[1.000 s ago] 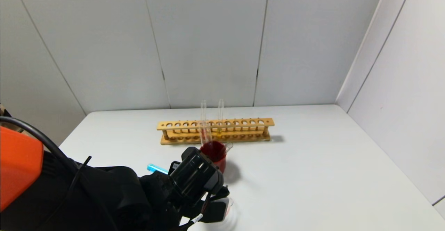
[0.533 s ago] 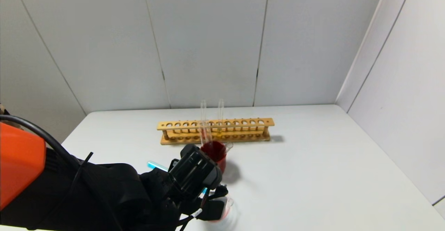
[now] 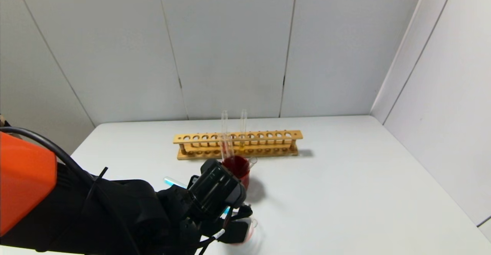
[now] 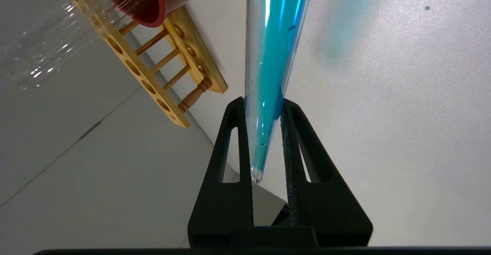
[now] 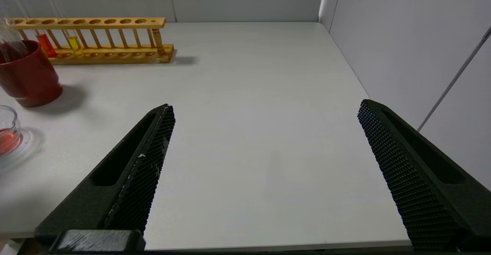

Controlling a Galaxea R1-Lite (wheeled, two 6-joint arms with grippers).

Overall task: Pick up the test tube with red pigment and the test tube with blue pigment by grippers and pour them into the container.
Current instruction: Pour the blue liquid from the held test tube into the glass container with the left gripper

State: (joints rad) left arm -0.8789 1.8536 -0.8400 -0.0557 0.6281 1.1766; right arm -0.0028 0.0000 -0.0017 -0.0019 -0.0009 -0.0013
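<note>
My left gripper (image 4: 264,101) is shut on the test tube with blue pigment (image 4: 274,55), which lies tilted near level. Teal liquid is spread along the tube. In the head view the left gripper (image 3: 232,224) hangs at the table's near edge, over the container (image 3: 252,225). The tube's blue end (image 3: 172,181) sticks out to the left. The container (image 5: 7,132), a low clear glass cup, holds red liquid. A tube with orange-red liquid (image 5: 46,45) stands in the rack. My right gripper (image 5: 266,107) is open and empty above the table's right side.
The wooden rack (image 3: 238,143) stands across the middle of the table, with a yellow-liquid tube (image 5: 73,42) in it. A dark red cup (image 3: 238,170) between rack and container holds a clear, empty-looking tube (image 4: 50,48). White walls close in behind and on the right.
The left arm has shifted slightly and the blue tube's closed end has risen a little. Blue now shows beside the gripper on the container's side. The right arm has not moved.
</note>
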